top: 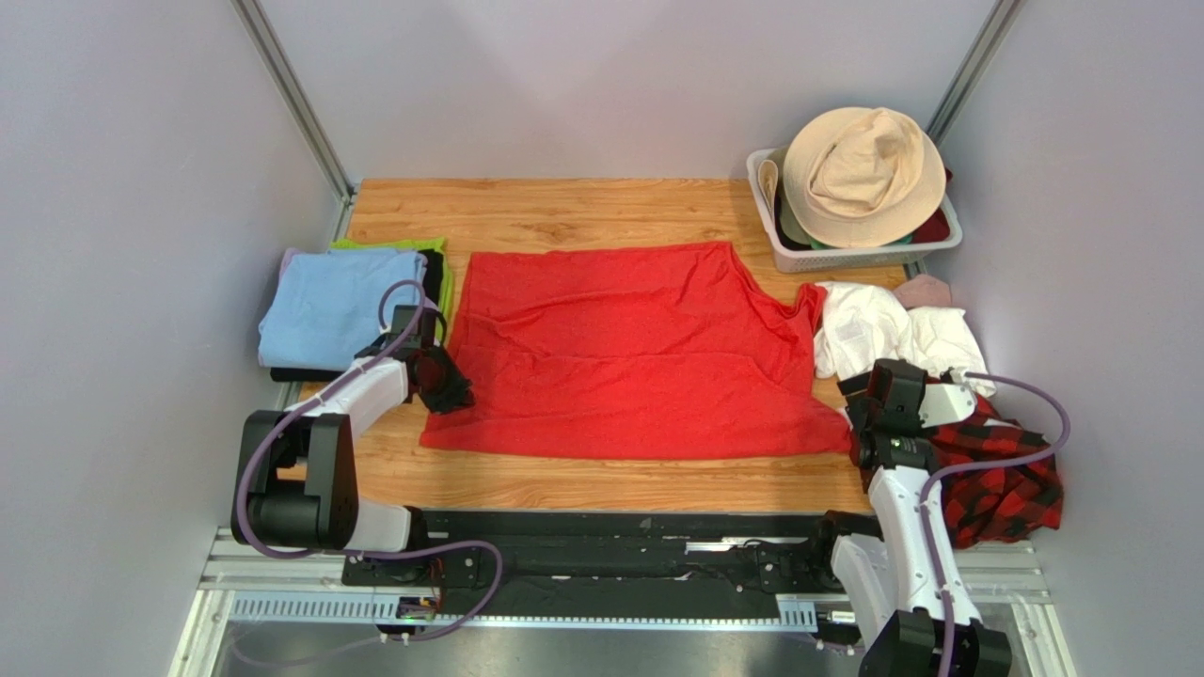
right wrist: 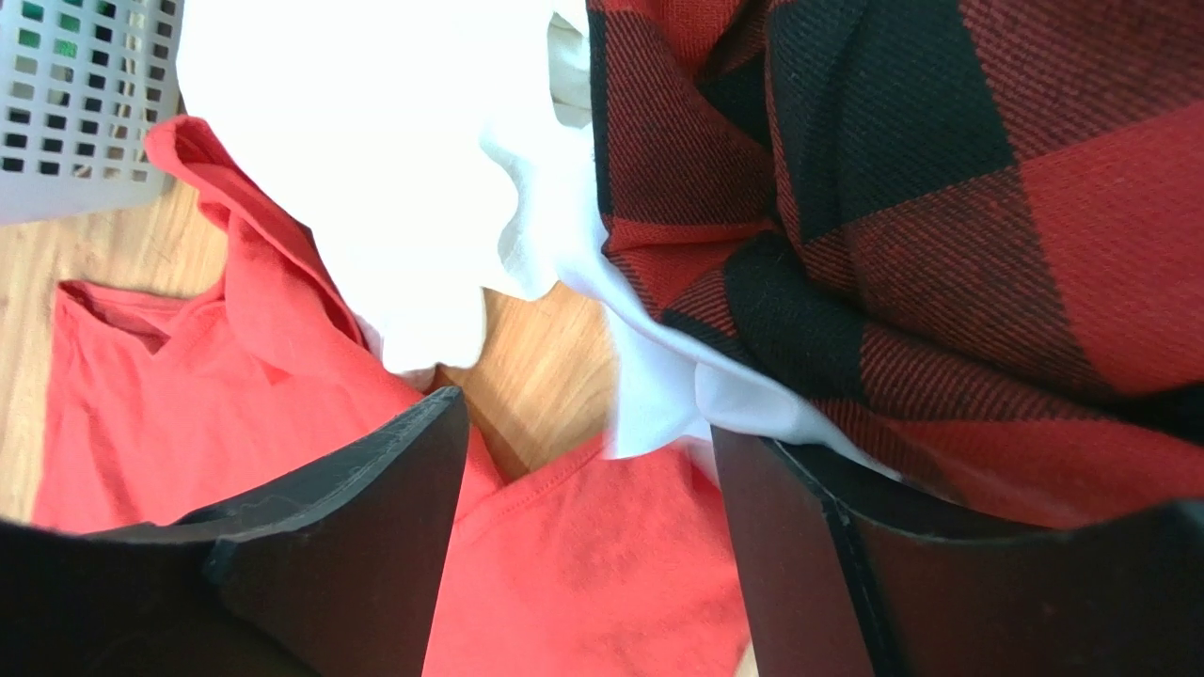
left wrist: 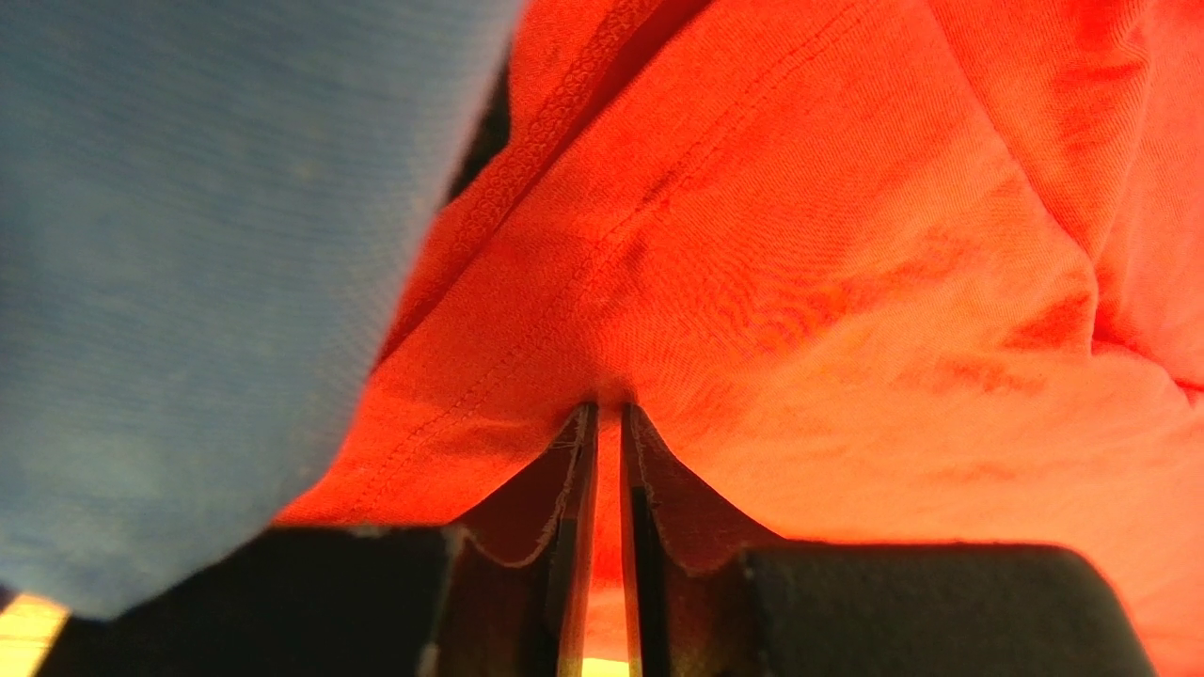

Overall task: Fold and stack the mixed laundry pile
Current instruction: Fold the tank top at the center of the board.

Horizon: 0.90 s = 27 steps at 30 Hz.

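- The folding step for the red T-shirt (top: 636,353) is judged to be in hand. The shirt is lying spread flat on the wooden table (top: 565,212), and no fold is being shown in it yet.
- The shirt's left edge is being pinched by the left gripper (left wrist: 608,416). Its fingers (left wrist: 573,564) are pressed almost together, with red cloth lying nearly flat ahead of their tips.
- A folded light blue cloth (left wrist: 184,254) is lying just to the left of those fingers, over black (top: 290,375) and green (top: 410,246) cloths.
- The right gripper (right wrist: 587,423) is being held with its fingers (right wrist: 353,522) spread wide, and nothing is being gripped.
- The shirt's right hem is lying below the gap between the spread fingers. The white cloths (right wrist: 368,155) are lying just ahead of the tips, and the red-and-black plaid shirt (right wrist: 919,212) is draped ahead of the right finger and over it.
- A small pink piece (top: 926,291) is lying beyond the white cloths, well ahead of the right fingers.
- For the next move, the right hem is probably to be pinched clear of the white cloth, so that both edges can be lifted together.
- The white slatted basket (top: 792,251) is standing far ahead of the right fingers, to their left. It is being covered by a beige bucket hat (top: 862,169). Green and dark red items are showing under the brim, but what they are cannot be told.
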Available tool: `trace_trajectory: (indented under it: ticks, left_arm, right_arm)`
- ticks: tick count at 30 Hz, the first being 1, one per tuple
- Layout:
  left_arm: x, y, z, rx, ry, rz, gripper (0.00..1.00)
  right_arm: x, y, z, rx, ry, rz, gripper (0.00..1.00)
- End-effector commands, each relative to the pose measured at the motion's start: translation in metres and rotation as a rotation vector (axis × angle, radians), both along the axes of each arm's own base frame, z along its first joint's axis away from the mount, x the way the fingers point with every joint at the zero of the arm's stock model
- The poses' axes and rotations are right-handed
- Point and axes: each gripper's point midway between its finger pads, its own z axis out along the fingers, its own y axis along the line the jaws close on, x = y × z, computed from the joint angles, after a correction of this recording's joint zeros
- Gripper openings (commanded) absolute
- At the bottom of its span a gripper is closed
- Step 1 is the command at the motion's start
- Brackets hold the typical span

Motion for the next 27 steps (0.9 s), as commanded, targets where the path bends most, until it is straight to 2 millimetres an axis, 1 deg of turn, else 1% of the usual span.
trace_trajectory:
  ticks: [1, 3, 4, 5, 6, 7, 8, 9, 10, 11, 12, 13, 14, 15, 16, 17, 18, 19, 20, 21, 22, 24, 25, 26, 27]
  left_arm:
    - [-0.001, 0.002, 0.005, -0.002, -0.018, -0.006, 0.23]
    - [-0.005, 0.002, 0.008, -0.007, -0.031, -0.005, 0.28]
    - [-0.004, 0.001, 0.017, -0.012, -0.065, -0.009, 0.3]
    - [-0.008, 0.0, 0.02, -0.019, -0.069, -0.012, 0.34]
    - [-0.009, -0.002, 0.025, -0.025, -0.085, -0.022, 0.36]
    - [-0.012, -0.003, 0.036, -0.03, -0.108, -0.027, 0.38]
    - [-0.013, -0.005, 0.043, -0.041, -0.126, -0.035, 0.43]
    - [-0.014, -0.007, 0.05, -0.046, -0.148, -0.051, 0.45]
    - [-0.017, -0.009, 0.062, -0.049, -0.177, -0.06, 0.51]
    - [-0.014, -0.01, 0.075, -0.048, -0.208, -0.068, 0.53]
    - [-0.014, -0.015, 0.086, -0.043, -0.238, -0.103, 0.53]
    - [-0.017, -0.017, 0.098, -0.034, -0.254, -0.115, 0.53]
    - [-0.009, -0.02, 0.12, -0.011, -0.308, -0.137, 0.53]
    - [-0.006, -0.022, 0.132, 0.006, -0.344, -0.161, 0.54]
    - [0.004, -0.025, 0.155, 0.016, -0.404, -0.179, 0.54]
    - [0.01, -0.028, 0.165, 0.038, -0.432, -0.198, 0.55]
    - [0.017, -0.028, 0.174, 0.064, -0.457, -0.224, 0.55]
    - [0.034, -0.031, 0.189, 0.074, -0.488, -0.239, 0.54]
    - [0.043, -0.032, 0.195, 0.086, -0.497, -0.246, 0.54]
    - [0.053, -0.031, 0.201, 0.106, -0.504, -0.268, 0.54]
    - [0.072, -0.034, 0.207, 0.116, -0.5, -0.278, 0.53]
    - [0.089, -0.035, 0.21, 0.129, -0.485, -0.28, 0.52]
    - [0.106, -0.039, 0.211, 0.129, -0.478, -0.281, 0.53]
    - [0.115, -0.035, 0.211, 0.147, -0.469, -0.253, 0.6]
    - [0.126, -0.037, 0.213, 0.142, -0.482, -0.242, 0.61]
  right_arm:
    - [-0.008, -0.007, 0.025, -0.066, 0.032, 0.013, 0.7]
    - [-0.008, -0.009, 0.042, -0.104, 0.033, 0.037, 0.69]
    - [-0.007, -0.009, 0.051, -0.121, 0.018, 0.05, 0.67]
    - [-0.002, -0.005, 0.064, -0.133, -0.009, 0.087, 0.66]
    - [0.0, -0.003, 0.072, -0.166, -0.012, 0.132, 0.66]
    - [0.002, 0.0, 0.08, -0.178, -0.026, 0.168, 0.65]
    - [0.009, 0.01, 0.089, -0.171, -0.059, 0.232, 0.65]
    - [0.014, 0.015, 0.1, -0.197, -0.079, 0.285, 0.64]
    - [0.019, 0.021, 0.108, -0.204, -0.106, 0.329, 0.64]
    - [0.027, 0.036, 0.118, -0.192, -0.154, 0.408, 0.64]
    - [0.033, 0.04, 0.131, -0.21, -0.182, 0.447, 0.62]
    - [0.037, 0.046, 0.139, -0.213, -0.204, 0.479, 0.62]
    - [0.047, 0.056, 0.142, -0.215, -0.219, 0.535, 0.63]
    - [0.052, 0.06, 0.147, -0.219, -0.22, 0.556, 0.63]
    - [0.059, 0.063, 0.162, -0.238, -0.237, 0.578, 0.62]
    - [0.067, 0.073, 0.165, -0.24, -0.235, 0.621, 0.62]
    - [0.078, 0.079, 0.157, -0.226, -0.194, 0.651, 0.61]
    - [0.089, 0.084, 0.172, -0.251, -0.21, 0.676, 0.58]
    - [0.096, 0.101, 0.175, -0.259, -0.209, 0.732, 0.57]
    - [0.109, 0.109, 0.163, -0.258, -0.161, 0.765, 0.56]
    - [0.119, 0.126, 0.182, -0.286, -0.193, 0.811, 0.56]
    - [0.136, 0.137, 0.184, -0.338, -0.153, 0.848, 0.56]
    - [0.149, 0.146, 0.169, -0.342, -0.099, 0.875, 0.56]
    - [0.161, 0.157, 0.183, -0.378, -0.109, 0.893, 0.56]
    - [0.168, 0.161, 0.181, -0.384, -0.095, 0.898, 0.57]
